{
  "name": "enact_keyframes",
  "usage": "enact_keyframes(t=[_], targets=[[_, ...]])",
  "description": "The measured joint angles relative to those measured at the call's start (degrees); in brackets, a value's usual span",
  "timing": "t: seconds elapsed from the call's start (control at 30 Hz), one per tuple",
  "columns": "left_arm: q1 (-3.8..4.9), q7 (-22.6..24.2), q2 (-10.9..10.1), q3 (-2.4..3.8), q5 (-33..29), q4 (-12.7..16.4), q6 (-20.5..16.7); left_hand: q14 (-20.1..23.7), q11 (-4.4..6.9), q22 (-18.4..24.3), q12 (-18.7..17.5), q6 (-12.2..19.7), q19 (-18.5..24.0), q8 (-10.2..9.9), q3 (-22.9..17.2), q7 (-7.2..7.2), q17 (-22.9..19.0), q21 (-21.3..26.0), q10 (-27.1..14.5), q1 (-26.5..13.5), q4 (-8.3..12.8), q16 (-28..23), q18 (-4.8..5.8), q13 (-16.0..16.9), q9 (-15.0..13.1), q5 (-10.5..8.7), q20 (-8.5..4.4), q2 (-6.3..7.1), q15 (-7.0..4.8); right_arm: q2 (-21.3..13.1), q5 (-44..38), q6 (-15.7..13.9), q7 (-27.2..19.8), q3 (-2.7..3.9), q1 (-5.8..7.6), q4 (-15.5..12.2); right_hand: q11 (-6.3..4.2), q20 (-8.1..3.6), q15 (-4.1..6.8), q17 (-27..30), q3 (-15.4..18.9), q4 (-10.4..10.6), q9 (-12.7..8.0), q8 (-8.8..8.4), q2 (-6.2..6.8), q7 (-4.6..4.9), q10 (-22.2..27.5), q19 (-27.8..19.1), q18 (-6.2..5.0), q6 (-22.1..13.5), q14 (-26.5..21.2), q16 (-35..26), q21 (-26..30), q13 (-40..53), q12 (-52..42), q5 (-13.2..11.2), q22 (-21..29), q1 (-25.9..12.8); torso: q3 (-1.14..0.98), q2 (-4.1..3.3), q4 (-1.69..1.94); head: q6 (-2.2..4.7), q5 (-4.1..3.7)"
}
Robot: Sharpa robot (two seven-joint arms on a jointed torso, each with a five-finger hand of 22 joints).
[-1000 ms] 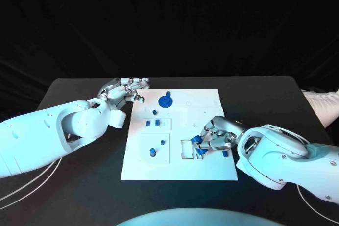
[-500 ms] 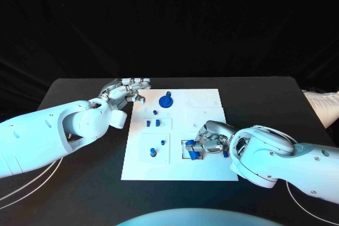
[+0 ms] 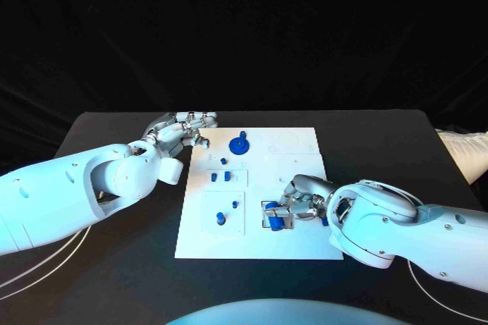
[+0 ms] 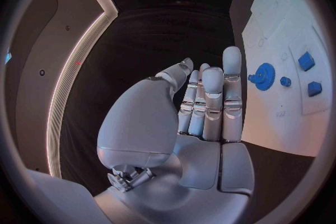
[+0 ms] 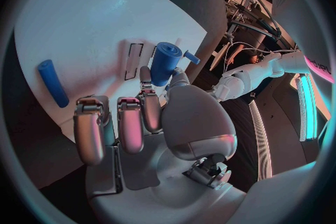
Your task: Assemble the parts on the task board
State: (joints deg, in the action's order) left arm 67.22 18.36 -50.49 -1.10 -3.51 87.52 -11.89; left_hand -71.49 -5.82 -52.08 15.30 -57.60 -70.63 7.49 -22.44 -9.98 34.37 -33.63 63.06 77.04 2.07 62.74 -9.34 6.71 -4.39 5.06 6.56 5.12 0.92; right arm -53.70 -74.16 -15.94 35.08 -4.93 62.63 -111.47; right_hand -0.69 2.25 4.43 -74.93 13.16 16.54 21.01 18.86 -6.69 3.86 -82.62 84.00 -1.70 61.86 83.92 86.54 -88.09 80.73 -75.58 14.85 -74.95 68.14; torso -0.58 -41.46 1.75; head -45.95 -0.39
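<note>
The white task board (image 3: pixel 295 145) lies in the middle of the table. My right hand (image 3: pixel 302 202) is low over the board's near middle and pinches a blue cylinder (image 3: pixel 271 211) between thumb and finger. In the right wrist view the same cylinder (image 5: pixel 164 61) hangs close to a narrow slot (image 5: pixel 135 60), held by that hand (image 5: pixel 147 123), and a blue peg (image 5: pixel 53 89) lies loose on the board. My left hand (image 3: pixel 183 132) is at the board's far left corner, fingers straight and side by side (image 4: pixel 206 103), holding nothing.
A blue gear (image 3: pixel 239 144) sits at the board's far middle, also visible as a gear (image 4: pixel 264 76) in the left wrist view. Two blue pegs (image 3: pixel 218 177) stand in a left recess, and more blue pieces (image 3: pixel 221 217) sit in the recess nearer me.
My right hand has moved left and slightly toward me across the board, carrying the blue cylinder. The left hand has stayed where it was.
</note>
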Motion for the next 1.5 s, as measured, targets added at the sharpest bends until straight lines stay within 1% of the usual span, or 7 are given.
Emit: enact_keyframes(t=[0.17,0.4,0.73,0.9,1.1,1.27,1.5], targets=[[0.00,0.0,0.0,0.00,0.0,0.0,0.0,0.0,0.00,0.0,0.0,0.0,0.0,0.0,0.0,0.00,0.0,0.0,0.0,0.0,0.0,0.0,0.00,0.0,0.0,0.00,0.00,0.00,0.00,0.2,-1.0,0.4,0.1,0.00,-0.04,0.1,-0.09,-0.40,0.00,0.0,2.0,0.0,1.0,0.22,0.03,-1.50,-0.1,0.0,0.00,1.7,0.0,0.0,0.0,0.0,-0.3,-5.2,0.0,-0.6,0.00,0.01,-0.02,-0.05,-0.08],[0.00,-0.1,0.0,0.00,0.0,0.0,0.0,0.0,0.00,0.1,0.0,0.0,0.0,0.0,0.0,0.00,-0.1,0.0,-0.4,0.0,0.0,0.0,-0.01,0.0,0.0,0.00,0.00,0.00,0.00,0.4,-2.2,0.6,0.2,0.01,-0.13,0.2,-1.00,-0.40,0.11,0.0,5.0,0.1,2.0,0.66,1.36,-1.40,-1.0,0.0,0.00,1.6,-0.1,0.0,0.0,-1.9,0.0,-11.8,0.0,-4.0,-0.02,0.04,-0.04,0.05,-0.18],[0.00,-0.1,0.0,0.00,0.0,0.0,0.1,0.0,0.00,0.1,0.0,0.0,0.0,0.0,0.0,0.00,-0.1,0.0,-0.4,0.0,0.0,0.0,0.00,0.0,0.0,0.00,0.00,0.00,0.00,-0.3,-3.6,0.6,0.2,0.01,-0.29,-0.4,-1.10,-0.40,0.10,0.0,5.9,-0.1,2.4,0.65,2.18,-1.40,-1.1,0.0,0.00,1.6,-0.1,0.0,0.0,-5.6,0.2,-11.9,0.0,-4.8,-0.06,0.04,-0.05,0.16,-0.22],[0.00,-0.1,0.0,0.00,0.0,0.0,0.1,0.0,-0.01,0.1,0.0,0.0,0.0,0.0,0.0,0.00,-0.1,0.0,-0.4,0.0,0.0,0.0,-0.01,0.0,0.0,0.00,0.00,0.00,0.00,-0.3,-3.9,0.6,0.1,0.02,-0.38,-0.6,-0.97,-0.40,0.27,0.0,3.5,-4.0,3.0,0.65,2.35,-1.22,-1.2,0.0,0.01,1.4,0.1,0.0,0.0,-4.3,-0.1,-11.9,0.0,1.7,-0.07,0.02,-0.05,0.13,-0.17],[0.00,-0.1,0.0,0.00,0.0,0.0,0.2,0.0,0.00,0.1,0.0,0.0,0.0,0.0,0.0,0.00,-0.1,0.0,-0.4,0.0,0.0,0.0,-0.01,0.0,0.0,0.00,0.00,0.00,0.00,0.1,-4.1,0.7,-0.1,0.15,-0.35,-0.4,-0.95,-0.40,0.26,0.0,1.3,-7.1,3.5,0.66,3.94,-1.13,-1.2,0.0,0.00,1.4,0.1,0.0,0.0,-3.8,0.0,-11.9,0.0,3.3,-0.03,0.02,-0.05,0.02,-0.18],[-0.01,-0.2,0.1,0.00,0.0,0.0,0.2,0.0,0.00,0.1,0.0,0.0,0.0,0.0,0.0,0.00,-0.1,0.0,-0.4,0.0,0.0,0.0,0.00,0.0,0.0,0.00,0.00,0.00,0.00,0.6,-4.1,0.9,-0.1,0.11,-0.41,0.0,-0.75,-0.39,0.17,0.0,0.0,-8.3,3.7,0.84,4.44,-1.69,-1.2,0.0,0.00,0.7,0.2,0.0,0.0,-3.8,0.0,-12.0,0.0,4.8,-0.02,0.02,-0.02,-0.08,-0.14],[-0.01,-0.2,0.0,0.00,0.0,-0.1,0.2,0.0,0.00,0.1,0.0,0.0,0.0,0.0,0.0,0.00,-0.1,0.0,-0.4,0.0,0.0,0.0,0.00,0.0,0.0,0.00,0.00,0.00,0.00,1.0,-3.9,1.2,-0.1,0.02,-0.65,0.2,-0.68,-0.39,0.36,0.0,0.0,-8.3,4.0,0.85,4.43,-1.46,-1.1,0.0,0.00,1.0,0.0,0.0,0.0,-3.8,-1.1,-12.0,0.0,4.9,-0.02,0.01,-0.01,-0.18,-0.04]])
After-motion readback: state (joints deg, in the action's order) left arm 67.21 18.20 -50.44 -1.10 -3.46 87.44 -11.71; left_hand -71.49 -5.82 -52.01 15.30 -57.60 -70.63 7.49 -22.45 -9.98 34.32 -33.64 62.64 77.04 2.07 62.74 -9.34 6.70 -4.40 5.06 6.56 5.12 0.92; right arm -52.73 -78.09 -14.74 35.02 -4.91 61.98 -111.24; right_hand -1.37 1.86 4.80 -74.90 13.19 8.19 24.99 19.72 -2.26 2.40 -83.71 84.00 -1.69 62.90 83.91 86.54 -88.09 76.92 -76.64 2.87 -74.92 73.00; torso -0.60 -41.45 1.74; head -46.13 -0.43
